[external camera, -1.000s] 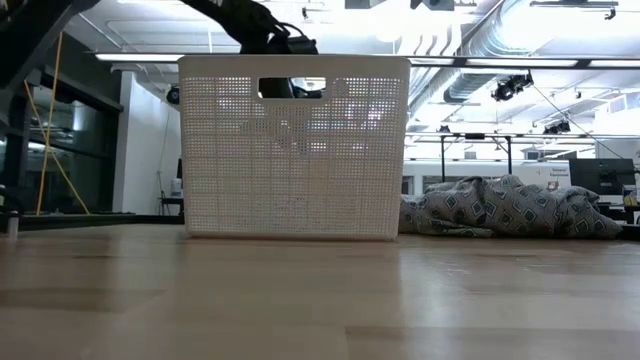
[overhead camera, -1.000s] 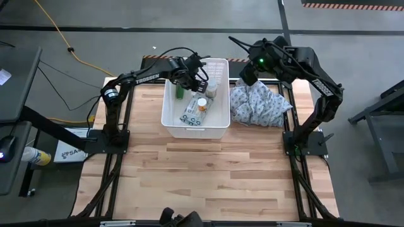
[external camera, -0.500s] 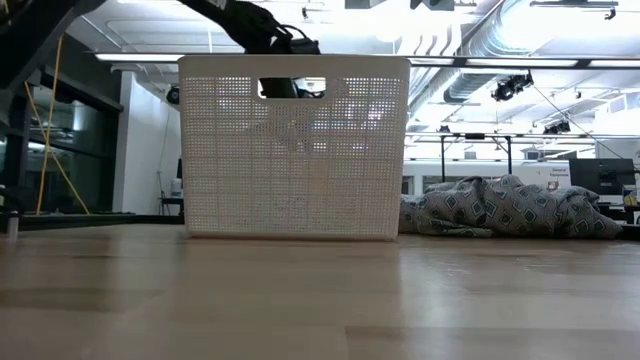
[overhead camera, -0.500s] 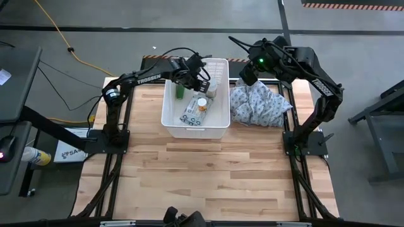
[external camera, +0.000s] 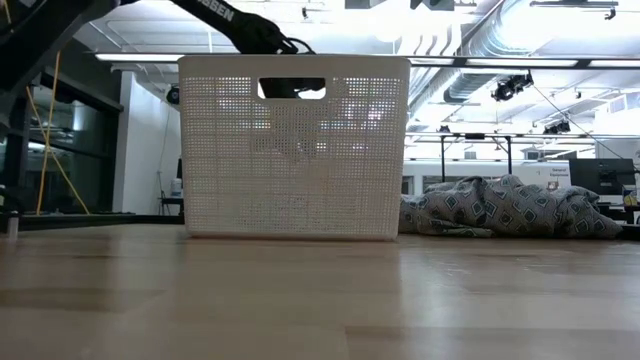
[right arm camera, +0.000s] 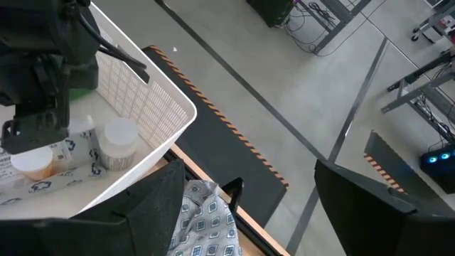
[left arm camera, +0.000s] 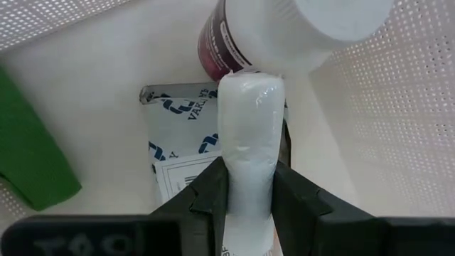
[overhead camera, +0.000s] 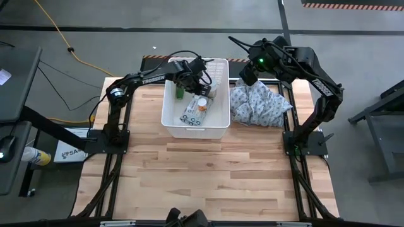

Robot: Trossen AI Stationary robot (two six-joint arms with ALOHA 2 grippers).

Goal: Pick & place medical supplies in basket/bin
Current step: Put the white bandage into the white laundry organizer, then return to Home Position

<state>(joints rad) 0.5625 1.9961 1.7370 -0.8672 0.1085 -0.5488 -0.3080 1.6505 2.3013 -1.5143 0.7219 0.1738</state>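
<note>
Room: open workshop floor, grey concrete with a yellow cable trailing across it, ducts and strip lights overhead in the low view.
Table (overhead camera: 208, 170): pale wood planks, mostly bare on the near half.
Bin (overhead camera: 169, 107): big white lattice-walled basket sitting at the far middle of the table, dark handle slot facing the low camera (external camera: 292, 88).
Left gripper (overhead camera: 203, 81): reaching down into the far right part of the bin, fingers (left arm camera: 206, 188) pinched tight on a small white tube (left arm camera: 247, 142). Tube sticks out past the fingertips, hanging over the stuff already in there.
Wipes packet (left arm camera: 178, 142): flat, silver with a white label, lying on the bin floor right under the tube. From above it shows in the middle of the bin (overhead camera: 190, 113).
Green cylinder (overhead camera: 179, 91): on the bin floor at the far left side, apart from the packet.
Bottles: one with a dark red label and white cap (left arm camera: 298, 28) just past the tube's tip, up against the right wall; another, orange with a white cap (overhead camera: 202, 104), beside the packet.
Right gripper (overhead camera: 246, 75): hovering above the far edge of the cloth, just right of the bin, jaws spread wide, holding nothing.
Cloth (overhead camera: 257, 104): grey patterned heap on the table right of the bin, touching or nearly touching its wall, can't tell which.
</note>
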